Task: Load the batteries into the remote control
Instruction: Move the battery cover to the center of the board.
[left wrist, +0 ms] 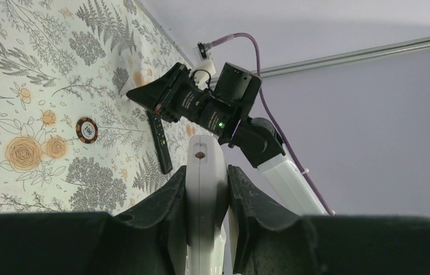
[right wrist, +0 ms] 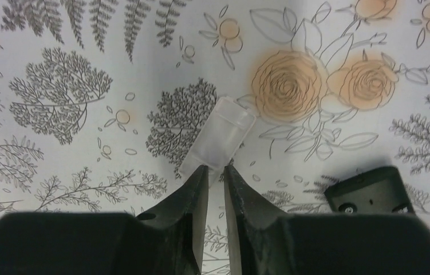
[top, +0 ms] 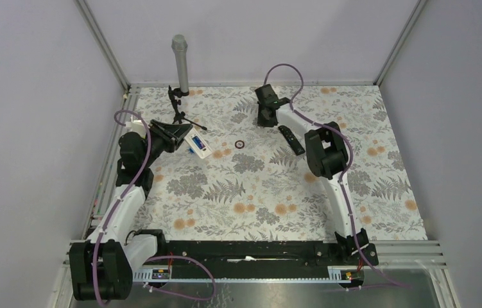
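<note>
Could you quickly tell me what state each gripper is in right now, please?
Left gripper: closed on the white remote.
Right gripper: jaws nearly together at the translucent plastic piece; whether they grip it cannot be told.

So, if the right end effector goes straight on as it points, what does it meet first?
The translucent plastic piece lying just ahead of the right end effector, probably; depth is unclear.

My fingers [right wrist: 192, 195] are matte black, and my cable [left wrist: 241, 36] is purple. The tablecloth [top: 257, 192] is white, printed with grey ferns and orange roses. The white remote [left wrist: 204, 189] carries a small brown dot; the black remote [left wrist: 160, 141] is plain. The chip [left wrist: 87, 130] is black with orange edge marks and a white centre. The cover [right wrist: 218, 143] is frosted, translucent white.
</note>
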